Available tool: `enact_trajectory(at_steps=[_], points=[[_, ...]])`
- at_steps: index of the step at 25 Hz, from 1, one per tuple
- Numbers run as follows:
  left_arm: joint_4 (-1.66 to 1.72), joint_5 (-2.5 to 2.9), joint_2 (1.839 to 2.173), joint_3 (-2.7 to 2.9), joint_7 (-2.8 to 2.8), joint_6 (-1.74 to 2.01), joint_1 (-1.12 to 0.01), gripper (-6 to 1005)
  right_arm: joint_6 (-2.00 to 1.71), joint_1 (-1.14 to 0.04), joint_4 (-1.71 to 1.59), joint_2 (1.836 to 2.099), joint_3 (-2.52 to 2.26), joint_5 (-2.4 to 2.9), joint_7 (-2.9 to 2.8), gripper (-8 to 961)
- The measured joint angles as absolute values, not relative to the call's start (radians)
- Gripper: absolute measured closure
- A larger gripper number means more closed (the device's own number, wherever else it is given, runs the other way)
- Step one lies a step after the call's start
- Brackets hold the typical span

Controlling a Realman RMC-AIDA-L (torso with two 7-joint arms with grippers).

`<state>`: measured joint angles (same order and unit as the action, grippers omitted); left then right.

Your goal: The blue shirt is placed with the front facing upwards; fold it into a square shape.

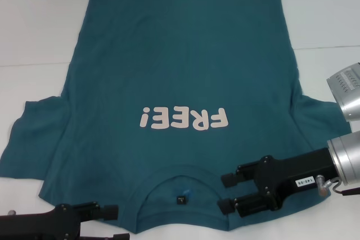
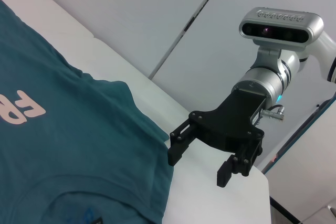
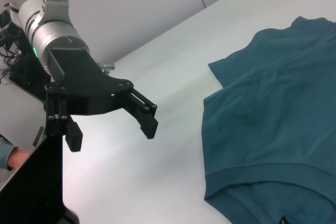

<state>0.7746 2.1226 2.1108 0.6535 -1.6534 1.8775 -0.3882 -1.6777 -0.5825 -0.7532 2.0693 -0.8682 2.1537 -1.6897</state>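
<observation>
The blue shirt point(image 1: 180, 71) lies spread flat on the white table, front up, with the pale "FREE!" print point(image 1: 184, 118) across the chest and the ribbed collar point(image 1: 179, 175) on the near side. My right gripper point(image 1: 226, 193) hovers open over the near right shoulder, just beside the collar; the left wrist view also shows this right gripper point(image 2: 200, 166), open beside the shirt point(image 2: 63, 156). My left gripper point(image 3: 111, 136) is open and holds nothing, off the shirt point(image 3: 273, 114) near its left shoulder. In the head view both of its fingers point(image 1: 107, 211) show at the bottom left, the lower one only partly.
The white table point(image 1: 39, 32) extends past the shirt on both sides and behind the hem. Its near right corner edge point(image 2: 265, 182) is close to the right gripper. The right arm's wrist camera point(image 1: 346, 85) juts in at the right.
</observation>
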Motion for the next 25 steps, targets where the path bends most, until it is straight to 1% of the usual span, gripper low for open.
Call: enact_trajectory(at_steps=[20, 25], points=[[0.775, 2.12, 2.11, 0.638, -1.68, 1.867, -0.388, 76, -1.675, -0.581, -0.74, 2.067, -0.868, 2.153, -1.703, 220], [0.775, 2.115, 2.092, 0.576, -1.876, 1.811, -0.409, 79, -1.632, -0.59, -0.74, 2.062, -0.826, 2.149, -1.823, 220]])
